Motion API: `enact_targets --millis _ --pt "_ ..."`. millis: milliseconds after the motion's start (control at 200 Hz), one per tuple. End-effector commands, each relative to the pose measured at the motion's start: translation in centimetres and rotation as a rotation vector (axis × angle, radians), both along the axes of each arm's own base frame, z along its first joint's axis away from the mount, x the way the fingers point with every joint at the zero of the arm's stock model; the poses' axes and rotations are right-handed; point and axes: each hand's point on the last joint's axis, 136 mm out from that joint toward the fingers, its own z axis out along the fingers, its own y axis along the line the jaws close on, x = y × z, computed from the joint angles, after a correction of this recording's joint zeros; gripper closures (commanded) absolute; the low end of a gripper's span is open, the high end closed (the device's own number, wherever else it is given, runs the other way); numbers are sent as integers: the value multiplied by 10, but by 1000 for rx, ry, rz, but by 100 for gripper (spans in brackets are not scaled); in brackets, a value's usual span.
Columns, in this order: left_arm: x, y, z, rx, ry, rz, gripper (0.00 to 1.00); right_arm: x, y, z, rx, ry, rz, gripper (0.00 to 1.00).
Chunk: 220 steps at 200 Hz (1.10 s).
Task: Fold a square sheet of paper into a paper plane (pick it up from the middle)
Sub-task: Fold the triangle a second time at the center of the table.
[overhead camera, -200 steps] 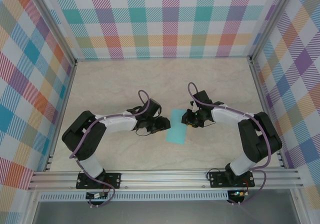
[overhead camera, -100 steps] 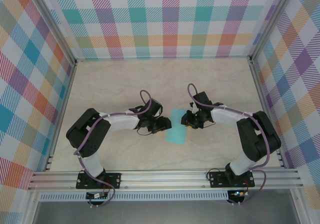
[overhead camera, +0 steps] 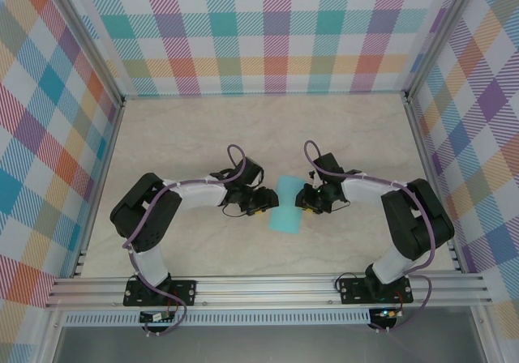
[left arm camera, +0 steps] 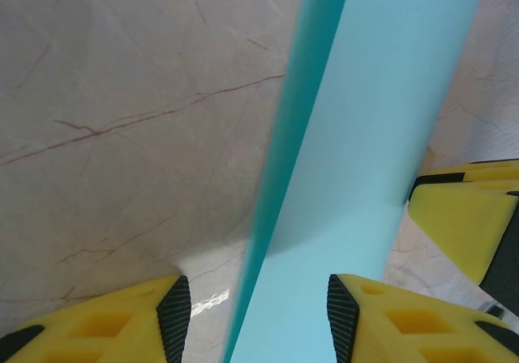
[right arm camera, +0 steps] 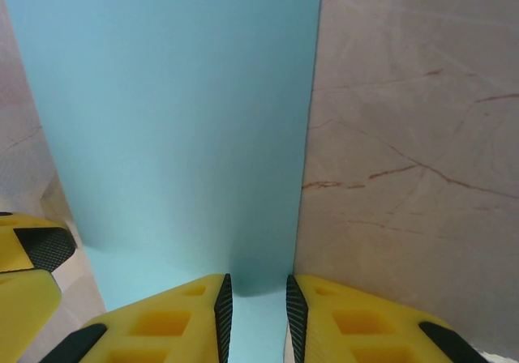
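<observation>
Both arms are bent at the elbow and reach inward, low over the marble-pattern counter (overhead camera: 186, 136), so the two hands face each other across the teal sheet of paper (overhead camera: 285, 207). The sheet lies near the middle of the counter and looks like a slightly tilted rectangle. The left hand (overhead camera: 261, 202) is at its left edge, about half open; the paper's edge runs between the yellow fingers (left arm camera: 105, 330), not squeezed. The right hand (overhead camera: 306, 200) is at the right edge, its jaws narrow, and the paper's edge enters the small gap between them.
</observation>
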Motion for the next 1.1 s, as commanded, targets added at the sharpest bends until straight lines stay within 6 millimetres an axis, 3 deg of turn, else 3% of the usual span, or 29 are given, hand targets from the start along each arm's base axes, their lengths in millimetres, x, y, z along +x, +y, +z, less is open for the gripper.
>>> enact_targets --millis 0,225,480,1095 --pt "5 -14 2 -48 -6 -26 50 -12 -8 -10 -33 19 11 72" --pt "5 -20 4 -76 -1 -38 51 -9 -8 -2 -32 0 13 72" --pt "4 -26 6 -101 3 -45 54 -13 -9 -12 -33 20 2 72" --pt "2 -28 8 -116 2 -48 57 -15 -12 -13 -43 18 0 72"
